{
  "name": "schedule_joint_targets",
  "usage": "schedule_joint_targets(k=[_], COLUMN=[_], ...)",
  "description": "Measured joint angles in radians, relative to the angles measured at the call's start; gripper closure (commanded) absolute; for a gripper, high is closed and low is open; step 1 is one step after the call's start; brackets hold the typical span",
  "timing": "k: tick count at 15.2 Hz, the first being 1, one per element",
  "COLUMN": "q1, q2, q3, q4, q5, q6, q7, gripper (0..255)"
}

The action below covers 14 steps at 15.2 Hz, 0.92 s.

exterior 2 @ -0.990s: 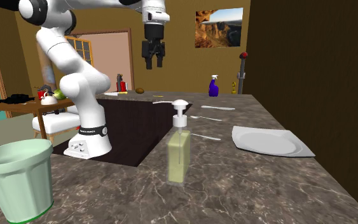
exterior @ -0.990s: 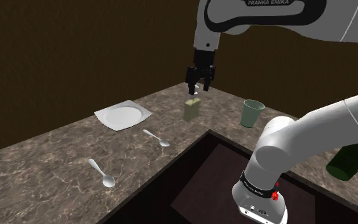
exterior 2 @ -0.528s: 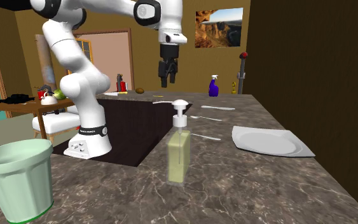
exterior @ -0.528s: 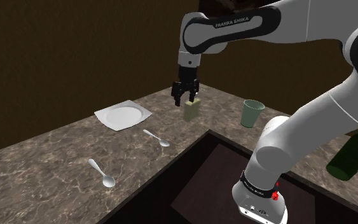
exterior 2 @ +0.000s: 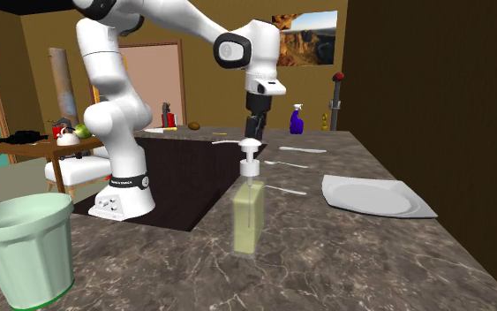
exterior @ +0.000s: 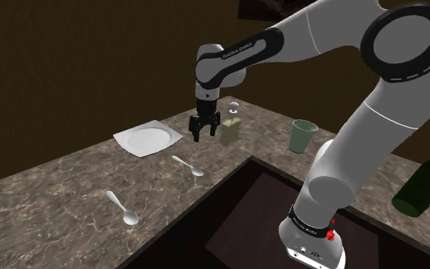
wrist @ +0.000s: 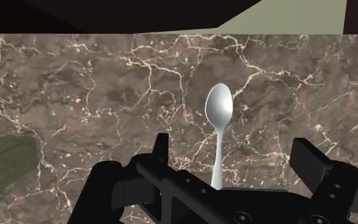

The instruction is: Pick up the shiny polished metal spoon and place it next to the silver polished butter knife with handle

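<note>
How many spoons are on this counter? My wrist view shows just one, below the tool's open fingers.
Observer: Two. In the shoulder view the first spoon lies by a white plate; the second spoon lies farther toward that view's lower left.
Operator: What stands beside the tool?
Observer: A soap dispenser, just to the shoulder view's right of the tool.
Operator: Anything beyond it?
Observer: A pale green cup, farther to that view's right.

lettering: "FRANKA EMIKA" | on: white arm link (exterior: 240, 52) just above the wrist, light letters running along its black band, shoulder view | also: small white print on the dark band (exterior: 310, 223) round the arm's base, too small to read
</note>
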Motion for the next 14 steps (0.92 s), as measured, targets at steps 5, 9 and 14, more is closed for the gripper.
schedule_joint_targets(k=[5, 9, 14], q1=[0.014, 0.02, 0.024], q2=[0.199, 0.356, 0.439], q3=[0.007, 0.014, 0.023], q4=[0.085, 0.169, 0.196], q5=[0.029, 0.051, 0.065], q6=[0.1, 0.16, 0.21], q7=[-0.031, -0.057, -0.071], gripper=[0, 0, 0])
